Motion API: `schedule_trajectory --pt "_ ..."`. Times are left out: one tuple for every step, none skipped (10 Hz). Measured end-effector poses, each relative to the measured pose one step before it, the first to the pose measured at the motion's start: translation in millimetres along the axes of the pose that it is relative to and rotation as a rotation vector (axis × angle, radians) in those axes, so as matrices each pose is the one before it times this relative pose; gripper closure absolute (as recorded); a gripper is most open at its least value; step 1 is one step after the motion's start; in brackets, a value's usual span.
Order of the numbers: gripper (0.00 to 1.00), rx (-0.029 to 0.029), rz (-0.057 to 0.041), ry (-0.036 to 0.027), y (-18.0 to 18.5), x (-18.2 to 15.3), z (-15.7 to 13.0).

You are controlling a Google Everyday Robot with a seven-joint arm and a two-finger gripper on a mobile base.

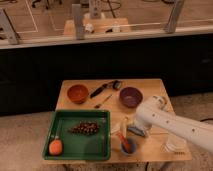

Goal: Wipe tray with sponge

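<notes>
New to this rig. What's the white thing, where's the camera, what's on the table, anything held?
The white tube from the right is a robot's single arm; its pincer hangs over the wooden table, just right of the green plastic tray. One camera looks down on the table; its mounting isn't recorded. In the tray lie a dark bunch of grapes and an orange sponge. Also on the table: an orange bowl, a purple bowl, a black-handled brush, a small blue cup and a clear container. Whether the pincer holds anything cannot be seen.
</notes>
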Motion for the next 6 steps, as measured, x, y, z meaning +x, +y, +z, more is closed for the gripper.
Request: schedule_trajectory --pt "0.99 0.00732 -0.00969 0.01338 -4.13 -1.85 -14.61" --pt "1.0 0.01513 -0.01761 0.01158 -5.46 -3.52 -20.77" --pt "1.0 0.02229 -0.02178 -0.00285 -6.91 -4.64 -19.54" --pt "1.0 0.01692 -0.03426 -0.01007 -5.64 -9.88 -19.18" --pt "1.0 0.01958 -0.04275 -0.01584 -6.16 -14.0 -15.03" --pt "1.0 0.02814 -0.0466 -0.02559 -7.33 -15.56 -17.07"
